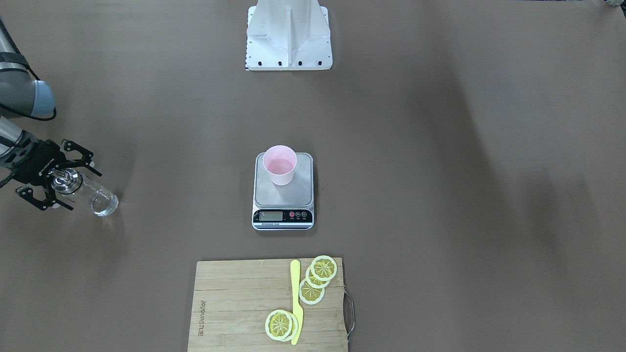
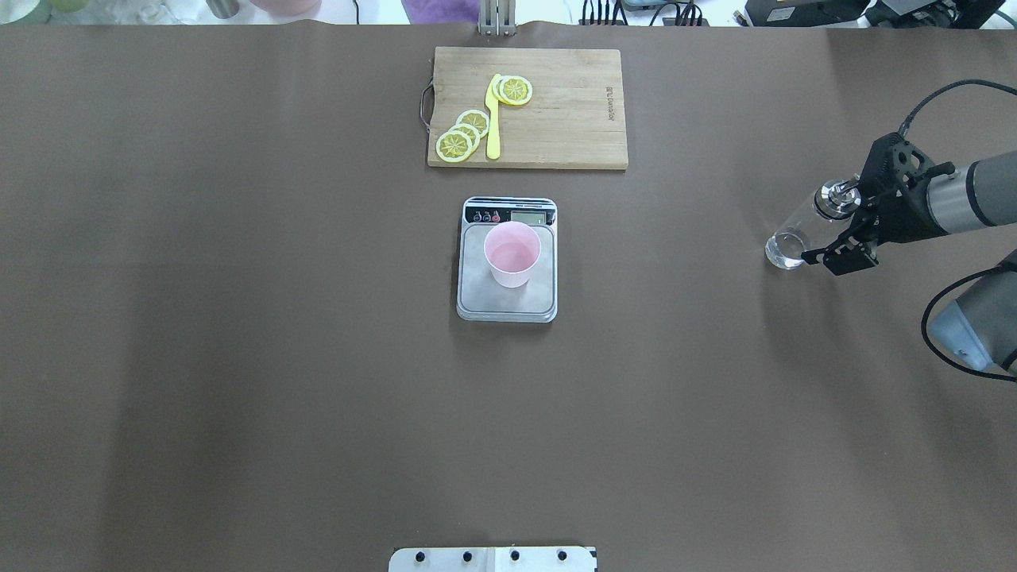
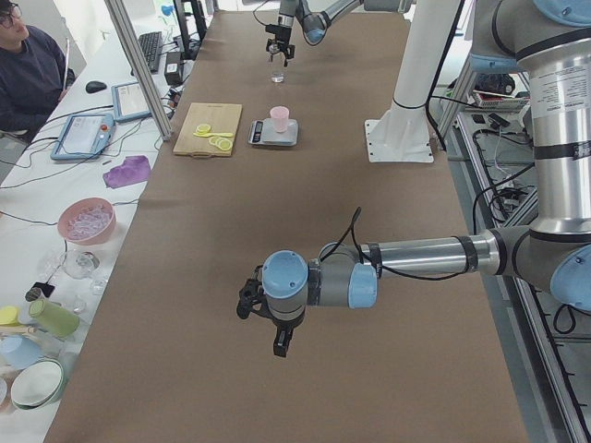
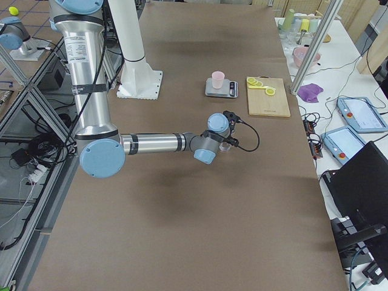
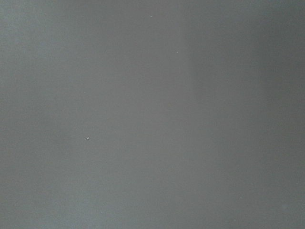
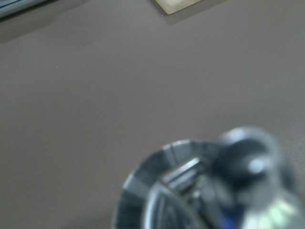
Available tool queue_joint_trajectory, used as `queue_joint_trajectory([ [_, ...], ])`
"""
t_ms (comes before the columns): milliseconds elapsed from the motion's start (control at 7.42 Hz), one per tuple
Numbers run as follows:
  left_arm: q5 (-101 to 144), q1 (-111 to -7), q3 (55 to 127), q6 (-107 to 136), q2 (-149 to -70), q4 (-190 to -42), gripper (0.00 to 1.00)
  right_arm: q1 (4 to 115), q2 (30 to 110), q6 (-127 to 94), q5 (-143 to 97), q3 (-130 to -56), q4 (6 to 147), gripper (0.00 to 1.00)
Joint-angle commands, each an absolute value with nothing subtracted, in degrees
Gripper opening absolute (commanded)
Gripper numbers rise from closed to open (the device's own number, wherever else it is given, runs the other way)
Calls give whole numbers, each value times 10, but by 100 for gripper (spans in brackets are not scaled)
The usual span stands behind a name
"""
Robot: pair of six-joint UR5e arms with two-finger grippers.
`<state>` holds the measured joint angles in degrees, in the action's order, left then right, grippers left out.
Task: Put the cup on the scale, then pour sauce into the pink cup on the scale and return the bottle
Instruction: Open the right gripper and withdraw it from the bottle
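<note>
The pink cup stands upright on the steel platform of the scale at mid table; they also show in the overhead view, cup on scale. The clear glass bottle with its metal spout cap stands on the table far to the robot's right, also in the overhead view. My right gripper is open, its fingers spread on either side of the bottle's top, also in the overhead view. The right wrist view shows the blurred cap close up. My left gripper shows only in the exterior left view, open and held in the air.
A bamboo cutting board with lemon slices and a yellow knife lies beyond the scale from the robot. The white robot base is at the table's robot side. A person sits beside the table.
</note>
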<state>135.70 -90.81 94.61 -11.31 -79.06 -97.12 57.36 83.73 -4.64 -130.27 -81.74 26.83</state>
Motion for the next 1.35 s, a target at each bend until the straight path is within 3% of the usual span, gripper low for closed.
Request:
queue_joint_trajectory([
  [0,1357,-908,947,-102,-792,-972,98,581,851,-46,-1310,-818,267,100],
  [404,1357,-908,947,-102,-792,-972,98,600,878,-47,-1323,-819,251,100],
  [808,1358,-909,947,-103,-791,-972,98,690,915,-47,-1379,-817,261,99],
  [1212,1358,-909,947,-104,-788,-972,98,790,905,-102,-1381,-797,388,99],
])
